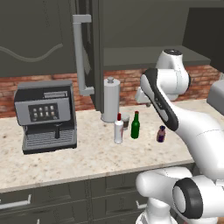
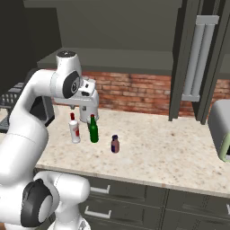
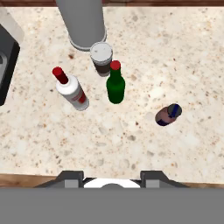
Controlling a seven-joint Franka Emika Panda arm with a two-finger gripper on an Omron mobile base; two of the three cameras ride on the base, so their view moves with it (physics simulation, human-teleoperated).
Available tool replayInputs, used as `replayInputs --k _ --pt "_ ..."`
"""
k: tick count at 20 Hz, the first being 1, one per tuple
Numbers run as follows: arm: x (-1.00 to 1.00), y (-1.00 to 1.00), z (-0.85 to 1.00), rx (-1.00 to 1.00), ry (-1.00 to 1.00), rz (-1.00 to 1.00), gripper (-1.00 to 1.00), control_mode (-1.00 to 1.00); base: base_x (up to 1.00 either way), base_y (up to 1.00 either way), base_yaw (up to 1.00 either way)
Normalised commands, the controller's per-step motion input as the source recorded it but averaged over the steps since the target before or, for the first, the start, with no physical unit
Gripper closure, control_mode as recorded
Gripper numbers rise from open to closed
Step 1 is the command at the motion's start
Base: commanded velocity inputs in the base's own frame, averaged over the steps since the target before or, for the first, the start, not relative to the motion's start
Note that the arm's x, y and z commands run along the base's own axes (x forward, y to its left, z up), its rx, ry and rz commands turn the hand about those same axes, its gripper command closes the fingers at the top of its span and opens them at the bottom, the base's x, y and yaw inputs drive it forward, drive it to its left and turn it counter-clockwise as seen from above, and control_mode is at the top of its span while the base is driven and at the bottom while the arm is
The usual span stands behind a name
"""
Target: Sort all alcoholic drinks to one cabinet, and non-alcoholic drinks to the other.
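Seen from above in the hand view, the dark-green bottle (image 3: 115, 84) stands mid-counter with the white bottle with red cap (image 3: 70, 90) to its left. The white-lidded coffee cup (image 3: 101, 57) sits just behind them, and the small purple bottle (image 3: 168, 114) is off to the right. My gripper (image 3: 113, 177) hovers high above them, open, with nothing between its fingers. From the base, the same bottles (image 1: 135, 126) (image 1: 118, 130) (image 1: 161, 134) stand below the hand (image 2: 86, 102). A dark grey wall cabinet (image 1: 148, 54) stands open overhead, its door handle (image 1: 81, 57) pale grey.
A tall grey metal canister (image 1: 110, 99) stands right behind the drinks. A coffee machine (image 1: 46, 114) fills the counter's left end and a toaster (image 2: 222, 130) its right end. Another open door with a bar handle (image 2: 197, 58) hangs at the right. A brick wall backs the counter.
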Motion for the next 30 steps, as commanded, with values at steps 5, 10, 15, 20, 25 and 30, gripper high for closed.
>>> replayInputs --k 5,10,15,20,25,30 --pt "-0.1 0.0 -0.07 0.0 -0.01 0.0 -1.0 -1.0 0.0 0.0 0.0" --pt "-0.1 0.01 -0.18 -0.01 -0.01 0.01 -1.0 -1.0 0.0 0.0 0.0" --pt "-0.03 0.0 -0.19 -0.01 0.0 0.0 -1.0 -1.0 0.0 0.0 0.0" --pt "0.0 0.0 -0.24 0.0 0.0 0.0 -1.0 -1.0 0.0 0.0 0.0" --pt "0.01 0.0 -0.22 0.0 0.0 0.0 -1.0 -1.0 0.0 0.0 0.0" --pt "0.02 0.03 -0.2 0.0 -0.03 0.0 -1.0 -1.0 0.0 0.0 0.0"
